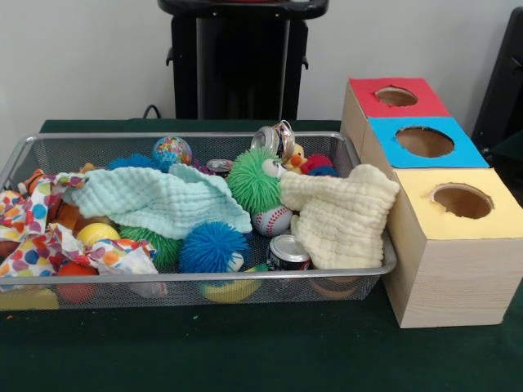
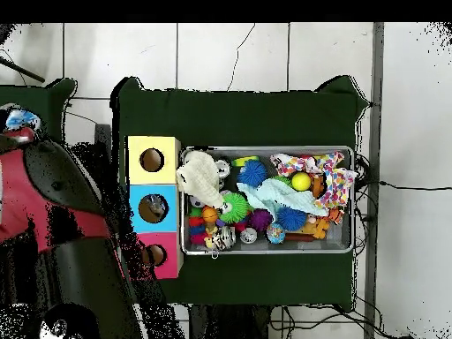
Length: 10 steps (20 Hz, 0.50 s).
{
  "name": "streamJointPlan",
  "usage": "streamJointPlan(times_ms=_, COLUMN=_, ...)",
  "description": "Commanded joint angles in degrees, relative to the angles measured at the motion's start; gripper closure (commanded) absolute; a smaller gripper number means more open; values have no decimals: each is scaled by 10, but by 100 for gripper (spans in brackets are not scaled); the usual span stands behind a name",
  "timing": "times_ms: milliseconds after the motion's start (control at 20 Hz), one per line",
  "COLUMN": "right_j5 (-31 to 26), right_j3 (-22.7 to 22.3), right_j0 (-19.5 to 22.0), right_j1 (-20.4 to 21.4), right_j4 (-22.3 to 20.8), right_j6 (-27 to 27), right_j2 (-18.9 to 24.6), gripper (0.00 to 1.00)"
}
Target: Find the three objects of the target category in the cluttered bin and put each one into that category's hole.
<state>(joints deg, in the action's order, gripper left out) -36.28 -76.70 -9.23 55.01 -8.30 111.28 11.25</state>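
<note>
A wire mesh bin (image 1: 196, 278) holds a jumble of toys. In it I see a green spiky ball (image 1: 252, 180), a blue spiky ball (image 1: 212, 247), a baseball (image 1: 272, 220), an upright can (image 1: 288, 251), a crushed can (image 1: 274, 139), a globe-patterned ball (image 1: 172, 151) and a yellow ball (image 1: 96, 234). Three cloths cover much of the rest: mint (image 1: 155, 200), cream (image 1: 339, 216) and a dotted one (image 1: 37, 237). Beside the bin stand a red box (image 1: 368, 102), a blue box (image 1: 392, 151) and a yellow box (image 1: 425, 212), each with a round hole on top. No gripper shows in the front view.
In the overhead view the red and black arm (image 2: 53, 212) lies drawn back beside the boxes (image 2: 153, 185), away from the bin (image 2: 265, 148). A green cloth (image 1: 245, 351) covers the table.
</note>
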Motion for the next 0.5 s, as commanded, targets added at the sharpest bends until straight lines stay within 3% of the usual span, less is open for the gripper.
streamJointPlan(times_ms=50, right_j5=-94, right_j3=92, right_j0=-65, right_j1=-85, right_j4=-19, right_j6=231, right_j2=-93, gripper=100)
streamJointPlan(times_ms=400, right_j5=-159, right_j3=221, right_j0=-140, right_j1=-175, right_j4=-7, right_j6=310, right_j2=-155, gripper=100)
streamJointPlan(times_ms=500, right_j5=-152, right_j3=230, right_j0=-146, right_j1=-185, right_j4=-3, right_j6=319, right_j2=-166, gripper=100)
